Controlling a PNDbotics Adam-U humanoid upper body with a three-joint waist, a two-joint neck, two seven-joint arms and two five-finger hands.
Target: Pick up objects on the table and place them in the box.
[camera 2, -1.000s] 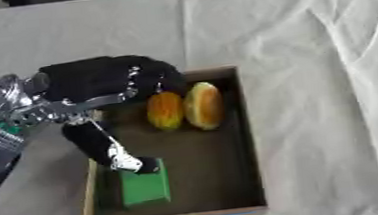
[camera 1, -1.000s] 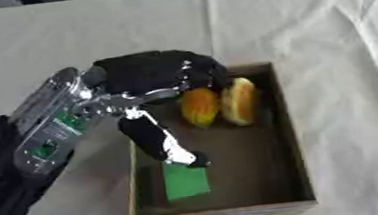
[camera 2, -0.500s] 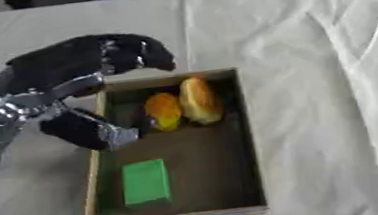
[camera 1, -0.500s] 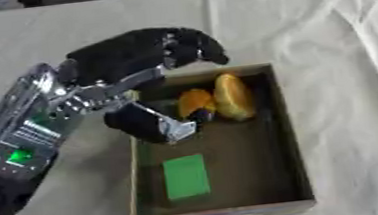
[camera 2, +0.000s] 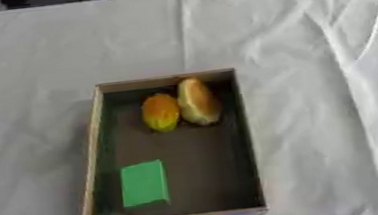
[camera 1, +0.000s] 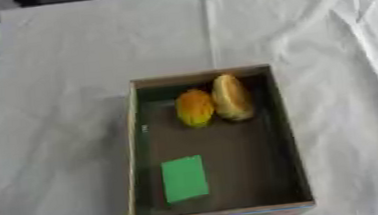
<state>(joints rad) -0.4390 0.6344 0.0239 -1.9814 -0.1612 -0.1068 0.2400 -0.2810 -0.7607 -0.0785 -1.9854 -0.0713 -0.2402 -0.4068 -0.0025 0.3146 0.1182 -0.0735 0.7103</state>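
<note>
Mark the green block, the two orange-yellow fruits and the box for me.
green block (camera 1: pixel 185 178): left eye view, middle of its top face.
orange-yellow fruits (camera 1: pixel 195 108): left eye view, middle of the left one.
box (camera 2: pixel 91 155): right eye view, left wall.

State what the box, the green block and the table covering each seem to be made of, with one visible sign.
Box: probably cardboard, with thin tan matt walls and a dark floor. Green block: evenly coloured and flat-faced, perhaps foam or plastic; the look leaves it open. Table covering: pale cloth, shown by creases and folds.
</note>
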